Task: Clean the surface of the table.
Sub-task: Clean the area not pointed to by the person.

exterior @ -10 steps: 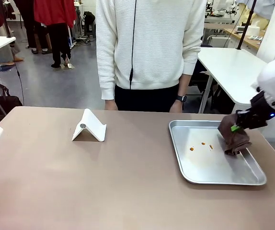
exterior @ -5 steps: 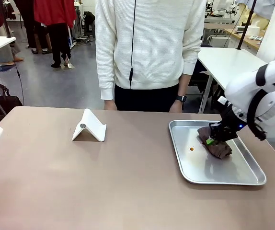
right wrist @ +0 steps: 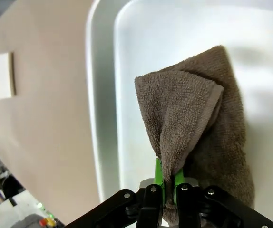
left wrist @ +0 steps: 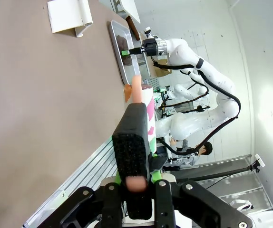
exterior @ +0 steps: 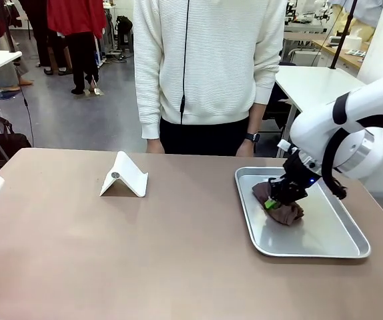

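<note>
R end effector (exterior: 271, 203) clamped on brown terry cloth (exterior: 283, 212), which lies in silver tray (exterior: 325, 230), far-left part. Tray sits on worktop (exterior: 145, 253), right side, w/ person at far edge. White folded stand (exterior: 125, 175) left of centre. L end effector (left wrist: 131, 156): slightly apart.

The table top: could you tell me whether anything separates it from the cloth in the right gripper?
Yes, the metal tray: the cloth, pinched by the right gripper, lies inside it, off the table.
</note>
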`<state>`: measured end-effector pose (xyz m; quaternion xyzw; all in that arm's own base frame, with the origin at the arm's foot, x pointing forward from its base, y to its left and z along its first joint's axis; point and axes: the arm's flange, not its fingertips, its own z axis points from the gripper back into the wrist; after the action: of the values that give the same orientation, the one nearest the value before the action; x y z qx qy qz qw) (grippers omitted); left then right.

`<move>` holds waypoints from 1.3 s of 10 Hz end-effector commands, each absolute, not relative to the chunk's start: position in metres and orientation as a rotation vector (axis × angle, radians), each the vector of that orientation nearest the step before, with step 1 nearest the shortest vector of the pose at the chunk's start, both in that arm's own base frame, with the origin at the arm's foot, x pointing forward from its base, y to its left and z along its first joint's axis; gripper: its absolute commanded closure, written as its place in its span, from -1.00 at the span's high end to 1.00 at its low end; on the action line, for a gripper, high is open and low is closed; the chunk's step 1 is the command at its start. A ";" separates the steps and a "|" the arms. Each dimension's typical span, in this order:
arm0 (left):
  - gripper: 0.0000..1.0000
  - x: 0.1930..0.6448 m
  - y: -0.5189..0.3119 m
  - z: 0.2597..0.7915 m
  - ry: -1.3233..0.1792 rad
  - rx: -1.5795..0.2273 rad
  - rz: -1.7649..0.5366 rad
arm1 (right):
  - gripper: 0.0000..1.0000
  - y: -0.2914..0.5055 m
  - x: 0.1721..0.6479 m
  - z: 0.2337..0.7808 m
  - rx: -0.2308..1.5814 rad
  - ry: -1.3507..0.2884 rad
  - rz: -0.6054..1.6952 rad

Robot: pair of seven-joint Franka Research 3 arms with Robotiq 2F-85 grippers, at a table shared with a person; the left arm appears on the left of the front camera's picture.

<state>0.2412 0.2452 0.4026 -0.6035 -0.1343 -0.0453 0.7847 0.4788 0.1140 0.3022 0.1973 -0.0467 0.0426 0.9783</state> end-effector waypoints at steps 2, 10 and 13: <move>-0.56 0.239 0.244 0.405 -0.293 -1.301 -0.105 | -0.83 0.142 0.463 0.299 0.396 -0.085 0.197; -0.56 0.239 0.244 0.405 -0.293 -1.301 -0.105 | -0.83 0.043 0.494 0.289 0.290 -0.114 -0.133; -0.56 0.239 0.244 0.405 -0.293 -1.301 -0.105 | -0.83 -0.002 0.496 0.286 0.314 -0.115 -0.281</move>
<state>0.2411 0.2453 0.4027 -0.6034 -0.1345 -0.0452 0.7847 0.4945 0.0082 0.3016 0.1710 -0.0654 -0.1098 0.9770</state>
